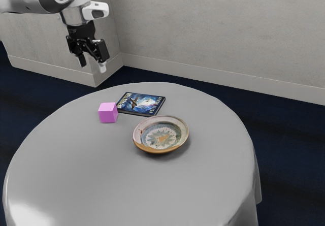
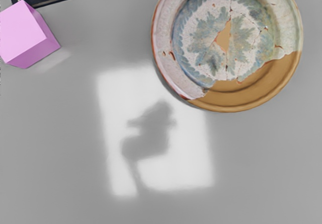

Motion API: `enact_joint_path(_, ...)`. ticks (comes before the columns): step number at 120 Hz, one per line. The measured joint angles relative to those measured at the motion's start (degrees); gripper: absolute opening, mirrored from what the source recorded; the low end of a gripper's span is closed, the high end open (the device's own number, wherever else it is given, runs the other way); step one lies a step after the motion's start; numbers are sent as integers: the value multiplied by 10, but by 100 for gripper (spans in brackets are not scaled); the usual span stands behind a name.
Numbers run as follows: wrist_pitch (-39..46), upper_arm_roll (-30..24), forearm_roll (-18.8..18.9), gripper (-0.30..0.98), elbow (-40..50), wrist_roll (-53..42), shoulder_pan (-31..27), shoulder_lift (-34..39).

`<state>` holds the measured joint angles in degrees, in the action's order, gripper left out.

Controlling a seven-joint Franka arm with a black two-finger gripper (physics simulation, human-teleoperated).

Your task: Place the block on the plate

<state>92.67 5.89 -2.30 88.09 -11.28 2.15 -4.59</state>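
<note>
Block sitting beside book

The gripper is hanging in the air, its fingers standing apart. The block is resting on the table, near the book and apart from the plate.

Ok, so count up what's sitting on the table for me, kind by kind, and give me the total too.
Pink cube-shaped block: 1
Round patterned plate: 1
Book with a blue picture cover: 1
Total: 3
</note>
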Motion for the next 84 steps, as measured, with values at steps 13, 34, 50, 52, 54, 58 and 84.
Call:
enact_joint_path(13, 4, 0, 1, 69, 0, 1, 0, -1)
enact_joint_path(34, 7, 1, 1, 69, 0, 3, 0, -3)
enact_joint_path(50, 8, 14, -1, 69, -30, 7, 2, -43)
enact_joint_path(52, 8, 16, -2, 69, -36, 9, 0, -51)
enact_joint_path(54, 8, 19, -2, 69, -44, 11, 0, -60)
enact_joint_path(58, 8, 28, -7, 69, -61, 16, 0, -79)
enact_joint_path(84, 7, 108, -50, 69, -208, 51, -3, -241)
